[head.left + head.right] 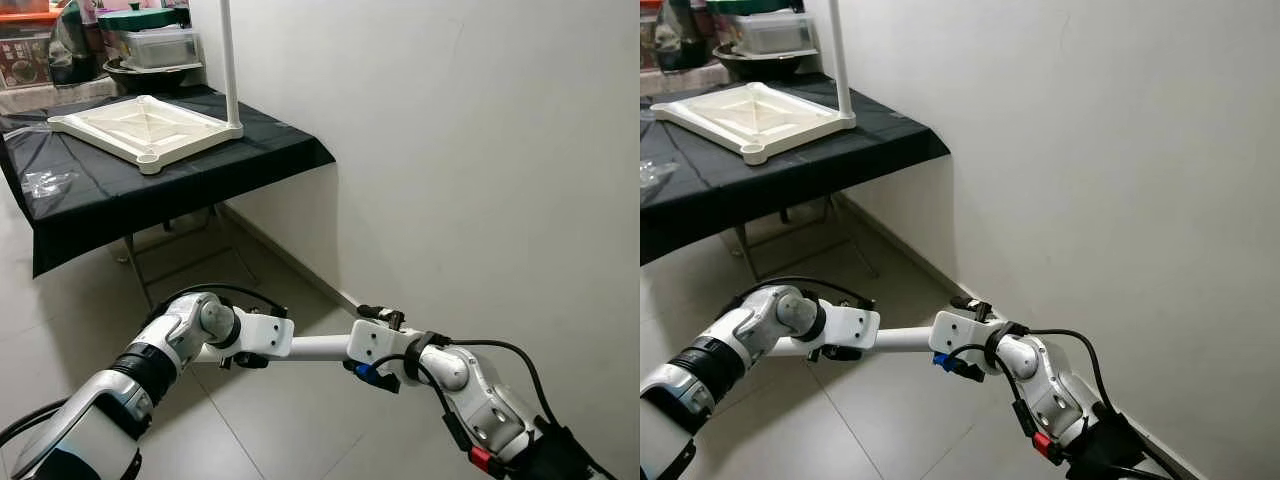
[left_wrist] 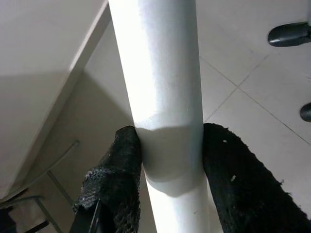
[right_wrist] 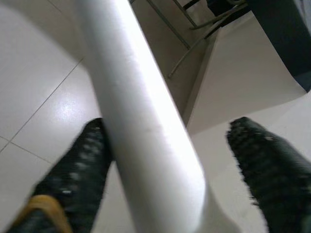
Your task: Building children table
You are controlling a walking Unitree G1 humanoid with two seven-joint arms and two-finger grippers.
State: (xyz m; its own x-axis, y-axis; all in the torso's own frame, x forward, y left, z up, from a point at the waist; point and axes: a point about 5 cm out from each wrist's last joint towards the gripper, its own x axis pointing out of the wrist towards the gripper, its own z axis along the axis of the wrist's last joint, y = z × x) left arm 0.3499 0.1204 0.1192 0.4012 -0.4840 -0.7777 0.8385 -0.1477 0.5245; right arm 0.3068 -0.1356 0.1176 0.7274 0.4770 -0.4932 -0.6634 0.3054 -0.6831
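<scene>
Left eye view: a smooth white cylindrical table leg point(image 1: 318, 347) lies level between the robot's two silver arms, high above the pale tiled floor point(image 1: 250, 430) and beside a plain white wall point(image 1: 470, 150). Farther back, a cream moulded-plastic tabletop point(image 1: 140, 125), upside down with ribbed underside and round corner sockets, rests on a worktop draped in black cloth point(image 1: 180, 180); one white leg point(image 1: 229, 60) already stands upright in its right corner.

Right eye view: the same scene, with the horizontal leg bridging both arms and black cables looping around the right wrist.

Left wrist view: the left end effector point(image 2: 170, 160) pinches the glossy white tube, its rough, black, foam-like fingers point(image 2: 119, 165) pressed against either side.

Right wrist view: the right end effector point(image 3: 180, 160) stands spread; one textured black finger touches the tube, while the other sits apart from it. The metal folding legs point(image 3: 187, 34) of the worktop show beyond.
</scene>
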